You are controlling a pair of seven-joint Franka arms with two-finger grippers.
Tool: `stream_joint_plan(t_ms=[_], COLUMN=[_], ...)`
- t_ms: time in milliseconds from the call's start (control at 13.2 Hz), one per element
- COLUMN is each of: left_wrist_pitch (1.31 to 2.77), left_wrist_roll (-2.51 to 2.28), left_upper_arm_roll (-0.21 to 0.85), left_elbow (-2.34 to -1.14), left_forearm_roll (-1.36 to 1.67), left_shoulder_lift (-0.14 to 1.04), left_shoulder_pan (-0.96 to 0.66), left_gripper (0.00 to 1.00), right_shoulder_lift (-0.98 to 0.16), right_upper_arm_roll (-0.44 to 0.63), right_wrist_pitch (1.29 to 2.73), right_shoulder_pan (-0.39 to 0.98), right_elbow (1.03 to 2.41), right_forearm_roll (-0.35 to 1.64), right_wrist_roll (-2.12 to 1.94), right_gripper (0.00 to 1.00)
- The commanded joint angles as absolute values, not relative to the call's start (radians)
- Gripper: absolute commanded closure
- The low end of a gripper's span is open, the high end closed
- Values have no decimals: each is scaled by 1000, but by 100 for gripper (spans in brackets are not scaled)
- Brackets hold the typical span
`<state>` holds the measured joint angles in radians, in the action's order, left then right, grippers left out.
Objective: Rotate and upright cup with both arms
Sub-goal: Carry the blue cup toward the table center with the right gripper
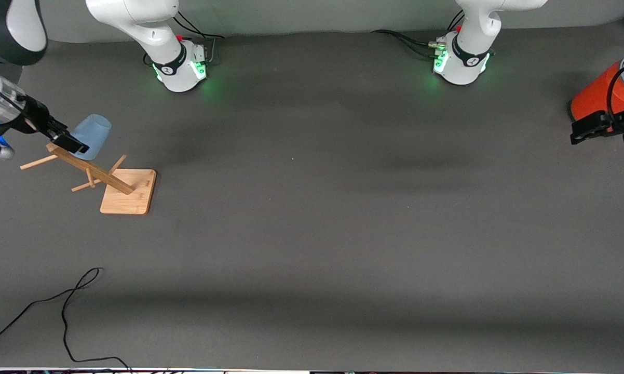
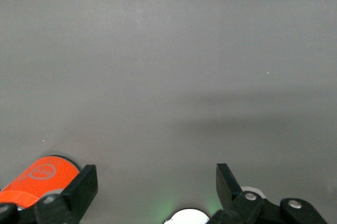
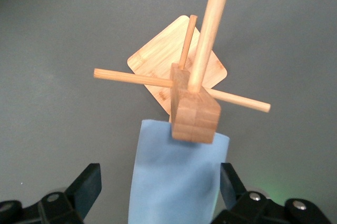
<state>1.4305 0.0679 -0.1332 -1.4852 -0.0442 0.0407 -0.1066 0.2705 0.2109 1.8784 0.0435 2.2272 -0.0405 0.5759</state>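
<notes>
The cup (image 1: 93, 134) hangs upside down on a peg of a wooden rack (image 1: 91, 174) near the right arm's end of the table, its closed base pointing up and its rim lowest. The rack is a square post with thin pegs sticking out at angles, standing on a flat wooden base (image 1: 129, 192) with rounded corners. The right gripper (image 1: 69, 142) is at the top of the rack, its fingers apart with the cup between them; in the right wrist view the cup (image 3: 176, 176) fills the gap between the two black fingers (image 3: 84, 187), and a little space shows on each side, so they are not pressed on it. The same view looks down the post (image 3: 194, 112) to the base (image 3: 176, 63) on the grey table (image 3: 63, 34). The left gripper (image 1: 600, 127) waits at the left arm's end of the table, just beside an orange cylinder (image 1: 597, 96) with a grey top. Its fingers (image 2: 84, 190) stand wide apart over bare table (image 2: 168, 66) and hold nothing. A black cable (image 1: 65, 311) lies loose on the table close to the front camera.
</notes>
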Motion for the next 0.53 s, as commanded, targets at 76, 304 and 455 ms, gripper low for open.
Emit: stream_joint_plan(t_ms=[76,304,455], left_wrist_pitch=[1468,1489,1502], left_wrist_roll=[86,86,87], left_upper_arm_roll=[-129,-126,-127], left_elbow=[-1474,-1474,-1468], left_forearm_roll=[-15,-17,-21], left_shoulder_lift=[20,14,28], left_shoulder_pan=[-97,-100,-98], left_gripper=[0,0,0], right_shoulder_lift=[278,276,275], right_upper_arm_roll=[222,222,224], right_wrist_pitch=[1928,1927,1927], right_shoulder_pan=[51,51,49], right_elbow=[2273,2273,2278], right_forearm_roll=[-41,-41,-41], right_wrist_roll=[600,600,598], right_gripper=[0,0,16])
